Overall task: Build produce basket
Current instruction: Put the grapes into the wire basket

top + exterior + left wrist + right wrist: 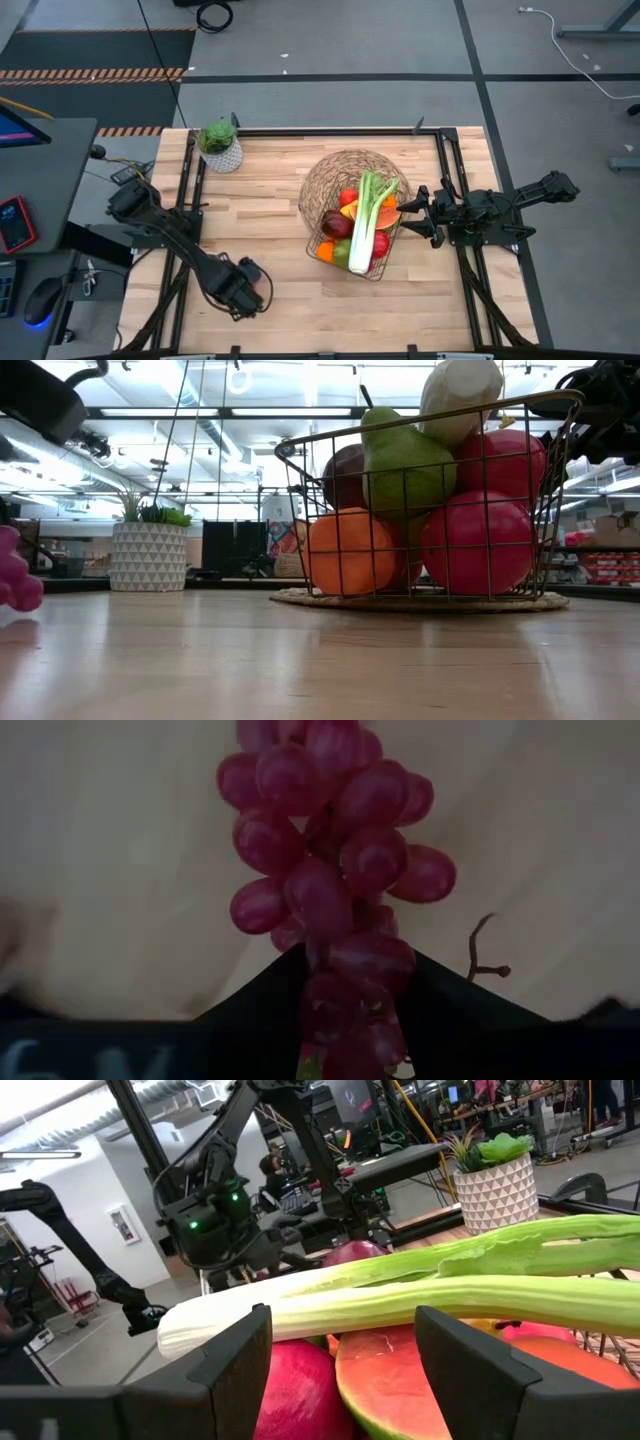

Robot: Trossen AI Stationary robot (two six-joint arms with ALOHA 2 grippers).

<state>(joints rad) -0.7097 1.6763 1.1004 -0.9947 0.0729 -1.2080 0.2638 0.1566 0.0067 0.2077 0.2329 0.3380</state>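
Observation:
A bunch of purple grapes [330,870] sits between the fingers of my left gripper [350,970], which is shut on it near the table's front left [243,288]. The low view shows the grapes [14,575] at its left edge. The wire basket [322,180] stands at mid-table on a round woven mat. It holds red apples [478,545], an orange [345,552], a green pear [405,465], a watermelon slice [400,1380] and a celery stalk [372,215] lying on top. My right gripper [345,1335] stands open at the basket's right rim [410,212], with nothing between its fingers. My left gripper pinches one end of the grape bunch [352,982] between its two fingers, coming from above and pointing down. The rest of the bunch reaches out past the fingertips. In the low view its lowest grapes [24,598] show just above the table top.
A leafy plant in a white patterned pot [221,146] stands at the table's far left. Bare wood lies between my left gripper and the basket. The right arm [500,210] stretches in from the table's right edge.

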